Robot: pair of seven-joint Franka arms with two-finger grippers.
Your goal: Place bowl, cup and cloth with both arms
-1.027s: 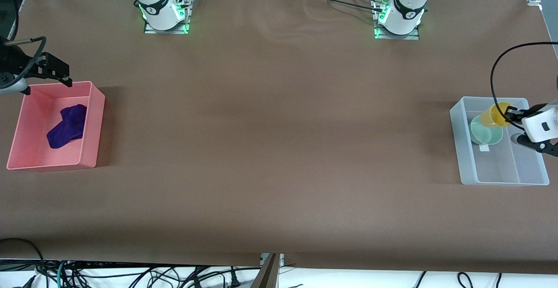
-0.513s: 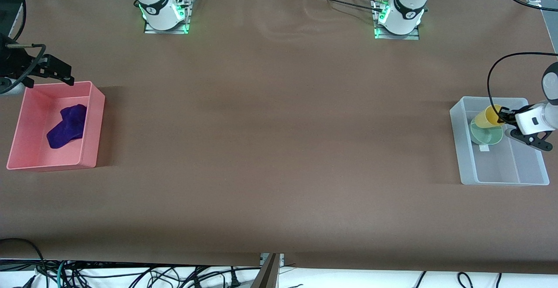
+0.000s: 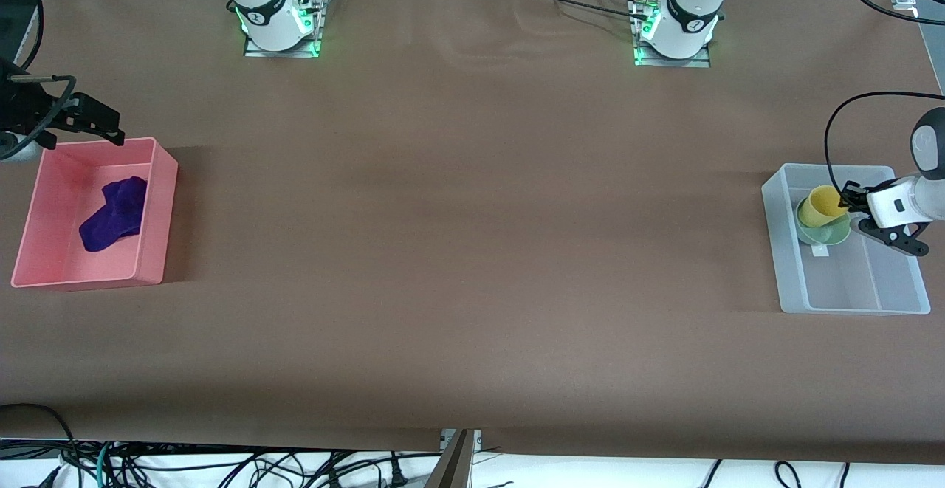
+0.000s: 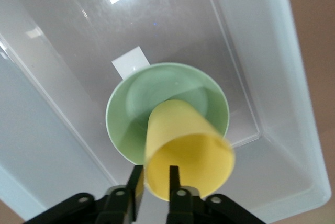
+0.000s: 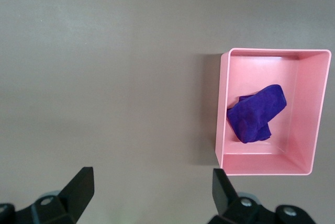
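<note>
The mint-green bowl sits in a clear plastic bin at the left arm's end of the table. My left gripper is opening at the rim of the yellow cup, which tilts with its base in the bowl. In the left wrist view the cup lies over the bowl, one finger inside its rim and one outside, at my left gripper. The purple cloth lies in a pink bin at the right arm's end. My right gripper is open and empty, above the table beside that bin. The right wrist view shows the cloth.
A small white label lies on the clear bin's floor beside the bowl. In the right wrist view the pink bin sits off to one side of my right gripper. Both arm bases stand along the table's edge farthest from the front camera.
My left gripper has come down with the yellow cup, from above the bowl to resting in it. My right gripper has stayed essentially still.
</note>
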